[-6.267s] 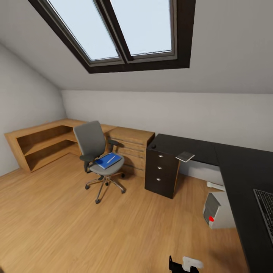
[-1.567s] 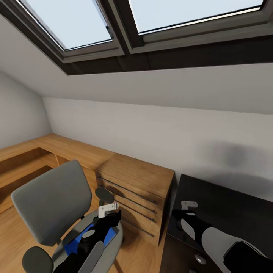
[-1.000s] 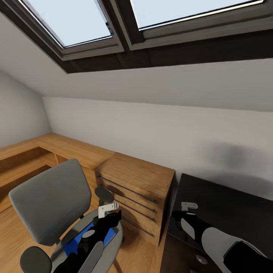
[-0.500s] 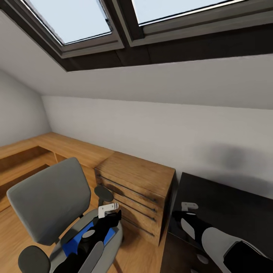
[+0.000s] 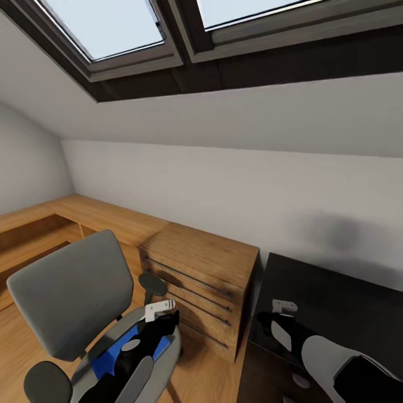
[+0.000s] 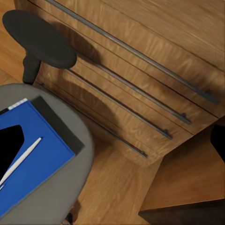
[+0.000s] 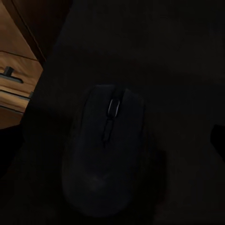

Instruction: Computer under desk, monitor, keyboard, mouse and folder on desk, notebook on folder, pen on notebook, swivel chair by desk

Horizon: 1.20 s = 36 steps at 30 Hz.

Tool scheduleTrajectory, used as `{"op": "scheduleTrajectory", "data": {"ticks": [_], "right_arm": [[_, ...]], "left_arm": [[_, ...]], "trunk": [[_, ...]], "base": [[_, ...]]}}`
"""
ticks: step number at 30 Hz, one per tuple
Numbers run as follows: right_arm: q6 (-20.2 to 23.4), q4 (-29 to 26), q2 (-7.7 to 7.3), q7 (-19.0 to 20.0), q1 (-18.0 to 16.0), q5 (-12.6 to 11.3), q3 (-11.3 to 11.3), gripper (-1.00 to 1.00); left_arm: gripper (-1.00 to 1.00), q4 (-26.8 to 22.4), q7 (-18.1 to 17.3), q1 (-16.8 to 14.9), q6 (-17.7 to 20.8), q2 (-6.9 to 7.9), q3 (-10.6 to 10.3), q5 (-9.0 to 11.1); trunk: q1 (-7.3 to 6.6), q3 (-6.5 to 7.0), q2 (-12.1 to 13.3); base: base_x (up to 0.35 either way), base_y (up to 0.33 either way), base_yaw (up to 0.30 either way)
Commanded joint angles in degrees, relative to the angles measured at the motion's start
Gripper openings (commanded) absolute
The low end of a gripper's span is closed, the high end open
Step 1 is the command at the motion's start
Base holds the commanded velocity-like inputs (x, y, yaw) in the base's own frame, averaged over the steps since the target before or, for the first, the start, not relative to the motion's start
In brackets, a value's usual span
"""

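Poised for two pickups: left end effector (image 5: 162, 315) over folder (image 6: 33, 159) and pen (image 6: 19, 160), right end effector (image 5: 275, 316) above mouse (image 7: 105, 154) on the surface (image 5: 336, 305); jaw openings impossible to tell.

Swivel chair (image 5: 67, 302): grey tall back, dark oval armrests, parked just beside the wood drawer unit. Folder (image 6: 33, 154): bright blue, flat on the chair's grey seat. Pen (image 6: 21, 159): thin, white, lying diagonally on the folder. Mouse (image 7: 105, 150): dark, rounded, upright on the desk (image 5: 336, 302), whose top is glossy black.
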Motion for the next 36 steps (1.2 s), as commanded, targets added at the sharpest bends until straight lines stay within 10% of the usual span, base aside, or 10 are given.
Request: {"op": "scheduleTrajectory", "data": {"ticks": [1,20,36], "right_arm": [[0.59,-0.20,-0.11,-0.38,-0.02,-0.62,0.48,1.00],[1.09,-0.13,-0.03,-0.34,-0.02,-1.19,0.48,1.00],[1.09,-0.12,-0.04,-0.37,-0.02,-1.19,0.48,1.00]], "left_arm": [[1.00,-0.09,0.50,-0.07,0.09,0.06,-0.16,0.44],[1.00,-0.09,0.51,-0.07,0.09,0.06,-0.16,0.50],[1.00,-0.08,0.51,-0.07,0.10,0.00,-0.16,0.68]], "trunk": [[0.23,-0.26,-0.47],[4.41,-3.67,-8.10],[5.29,-4.39,-9.70]], "base": [[0.000,0.000,0.000],[0.000,0.000,0.000],[0.000,0.000,0.000]]}}
